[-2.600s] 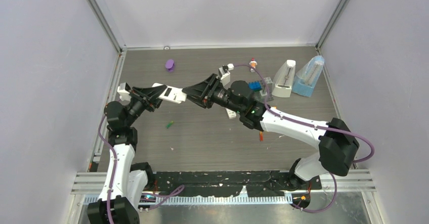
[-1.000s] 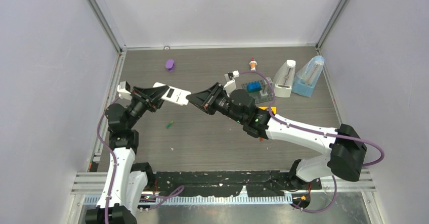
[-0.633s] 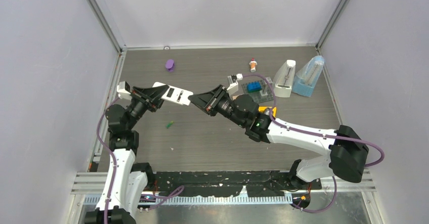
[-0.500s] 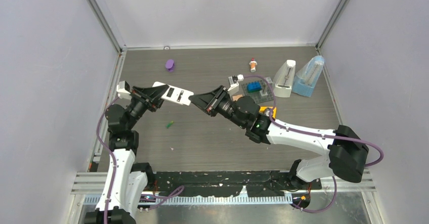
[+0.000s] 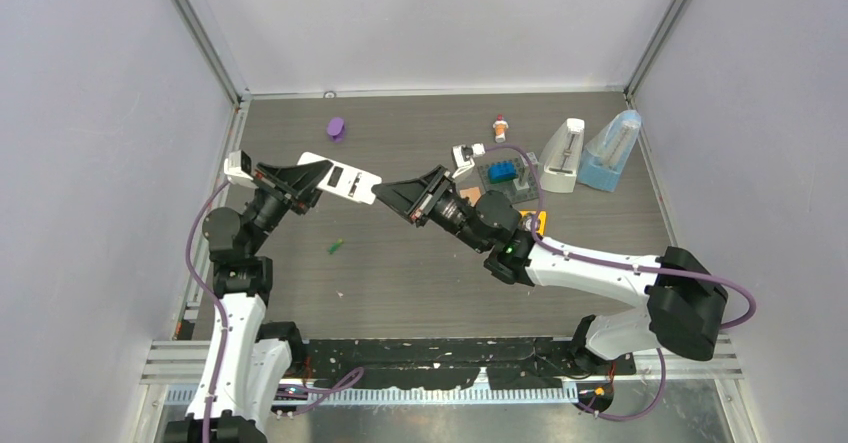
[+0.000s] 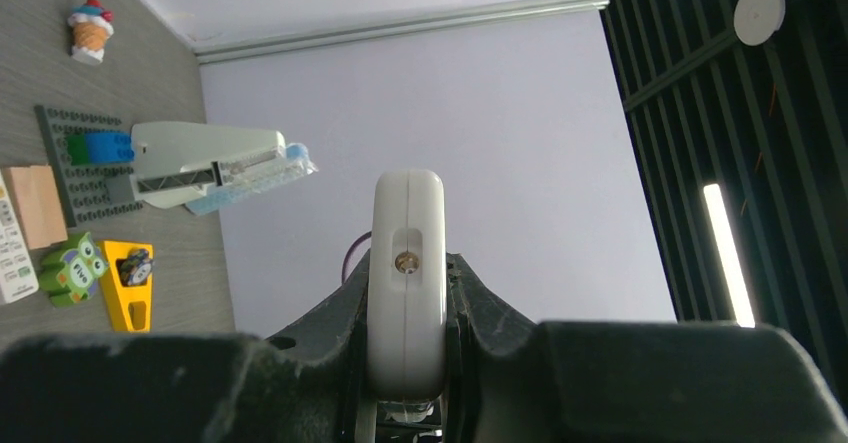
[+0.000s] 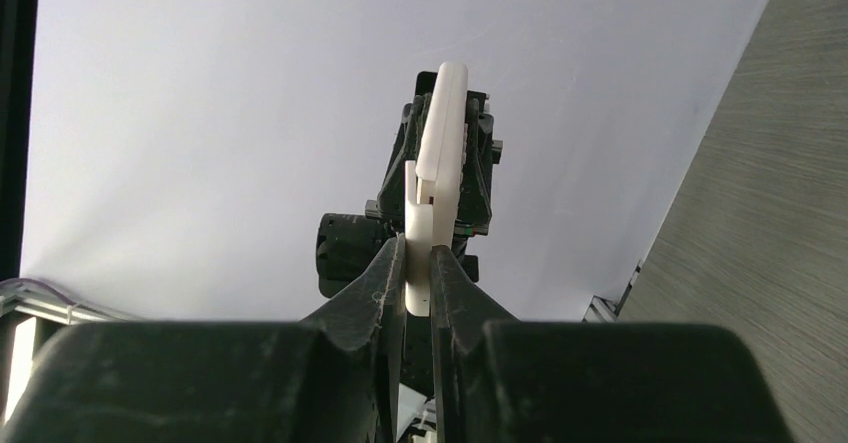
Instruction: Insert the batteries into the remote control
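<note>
I am holding the remote control [image 5: 340,180] aloft, a stiff, light, slick slab. The left gripper [image 5: 318,173] is clamping one end and the right gripper [image 5: 381,192] is pinching the other end's thin lip. The green battery [image 5: 334,248] is lying on the table [image 5: 400,293]. It looks tiny and roll-prone, so I am planning a mid-length pinch.

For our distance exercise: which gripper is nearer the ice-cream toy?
Right. The right gripper sits front-left of the ice-cream toy; the left gripper, across the remote, is farther left.
</note>
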Robot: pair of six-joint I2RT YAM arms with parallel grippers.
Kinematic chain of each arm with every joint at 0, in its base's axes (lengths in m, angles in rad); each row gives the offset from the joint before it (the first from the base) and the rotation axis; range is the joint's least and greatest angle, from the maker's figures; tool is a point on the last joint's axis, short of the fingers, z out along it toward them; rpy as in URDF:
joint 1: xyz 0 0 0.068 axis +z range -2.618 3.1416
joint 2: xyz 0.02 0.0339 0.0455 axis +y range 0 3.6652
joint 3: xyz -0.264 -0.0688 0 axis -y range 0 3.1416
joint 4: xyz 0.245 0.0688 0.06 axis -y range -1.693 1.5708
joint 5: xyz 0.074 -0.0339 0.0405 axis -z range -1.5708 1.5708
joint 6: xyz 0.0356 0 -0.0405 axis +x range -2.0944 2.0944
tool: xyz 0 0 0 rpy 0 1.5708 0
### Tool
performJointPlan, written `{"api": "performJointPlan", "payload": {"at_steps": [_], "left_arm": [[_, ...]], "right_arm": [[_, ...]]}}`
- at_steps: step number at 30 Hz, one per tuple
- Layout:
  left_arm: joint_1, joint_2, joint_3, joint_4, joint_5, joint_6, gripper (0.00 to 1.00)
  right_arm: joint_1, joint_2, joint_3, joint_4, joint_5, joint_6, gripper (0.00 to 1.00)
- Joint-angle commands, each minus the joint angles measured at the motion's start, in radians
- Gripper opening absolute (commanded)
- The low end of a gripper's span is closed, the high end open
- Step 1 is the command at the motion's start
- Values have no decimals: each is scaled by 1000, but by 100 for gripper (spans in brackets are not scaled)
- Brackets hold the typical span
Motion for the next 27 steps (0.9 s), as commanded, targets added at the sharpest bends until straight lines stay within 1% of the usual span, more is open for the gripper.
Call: {"api": "performJointPlan", "payload": {"at_steps": [1,7,10,15,27], "left_arm": [[-14,4,63,181,6,7,0],[-19,-1,57,286,-13,11,0],[-19,-3,65,296,-7,25,0],[-20,-2,76,322,4,35,0],[-23,3,119,429,47,15,0]], "right_arm": [[3,13,-8,126,-40,-57,5],[-3,11,-24,160,-40,-80,5],[-7,-9,-29,164,-40,-104,5],[-15,-31,-18,128,-41,-151,5],[-22,-23,-5,14,-40,-174,5]]}}
